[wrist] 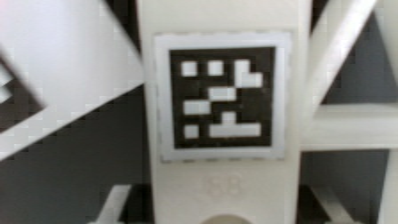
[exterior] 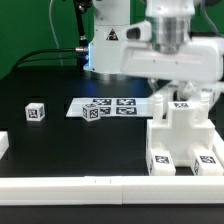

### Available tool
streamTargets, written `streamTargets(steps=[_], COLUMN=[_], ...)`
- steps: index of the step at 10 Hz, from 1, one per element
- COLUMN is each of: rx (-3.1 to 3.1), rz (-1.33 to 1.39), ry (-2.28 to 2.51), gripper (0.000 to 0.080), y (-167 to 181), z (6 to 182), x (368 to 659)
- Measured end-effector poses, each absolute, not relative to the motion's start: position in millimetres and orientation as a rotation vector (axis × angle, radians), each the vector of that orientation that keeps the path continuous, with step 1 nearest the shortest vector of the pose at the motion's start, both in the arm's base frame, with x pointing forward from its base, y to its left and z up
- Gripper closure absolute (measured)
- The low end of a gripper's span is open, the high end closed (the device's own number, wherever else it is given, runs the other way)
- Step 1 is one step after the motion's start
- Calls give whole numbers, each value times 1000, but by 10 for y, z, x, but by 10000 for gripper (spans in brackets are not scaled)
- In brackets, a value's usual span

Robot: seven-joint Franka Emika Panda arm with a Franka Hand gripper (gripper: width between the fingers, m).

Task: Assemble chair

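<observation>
The chair [exterior: 182, 135] stands at the exterior view's right as a joined white structure, with tagged blocks at its foot. My gripper [exterior: 182, 92] is straight above it, lowered onto its upper part. In the wrist view an upright white bar of the chair [wrist: 217, 190] with a black-and-white tag [wrist: 217, 95] fills the middle and sits between my jaws. My fingers [wrist: 114, 198] show blurred beside the bar, with a thin dark strip on each side. My gripper [wrist: 217, 200] is closed on the bar. Two small tagged white cubes [exterior: 35, 112] [exterior: 95, 112] lie loose on the table.
The marker board [exterior: 118, 104] lies flat at the middle back, by the second cube. A long white border rail [exterior: 90, 186] runs along the front. A white block [exterior: 3, 146] sits at the left edge. The robot base [exterior: 108, 45] stands behind.
</observation>
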State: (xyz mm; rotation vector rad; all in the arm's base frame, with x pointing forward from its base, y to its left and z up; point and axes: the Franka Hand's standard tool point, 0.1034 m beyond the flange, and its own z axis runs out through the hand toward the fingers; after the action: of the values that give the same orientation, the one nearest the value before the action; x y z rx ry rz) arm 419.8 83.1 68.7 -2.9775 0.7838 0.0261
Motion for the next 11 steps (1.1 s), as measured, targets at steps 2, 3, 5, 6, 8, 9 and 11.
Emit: streamTargets(steps=[2, 3, 5, 6, 8, 9, 11], rx=[-2960, -2971, -2976, -2976, -3004, -3023, -3044], rz=[18, -8, -13, -13, 30, 99, 120], ry=[693, 650, 643, 644, 579, 476, 336], gripper=[515, 515, 515, 515, 515, 515, 515], y=[638, 551, 536, 536, 484, 420, 290], z=[1048, 1227, 1234, 1233, 1227, 1337, 1427], x=[4261, 4358, 4374, 4374, 4443, 4656, 5062])
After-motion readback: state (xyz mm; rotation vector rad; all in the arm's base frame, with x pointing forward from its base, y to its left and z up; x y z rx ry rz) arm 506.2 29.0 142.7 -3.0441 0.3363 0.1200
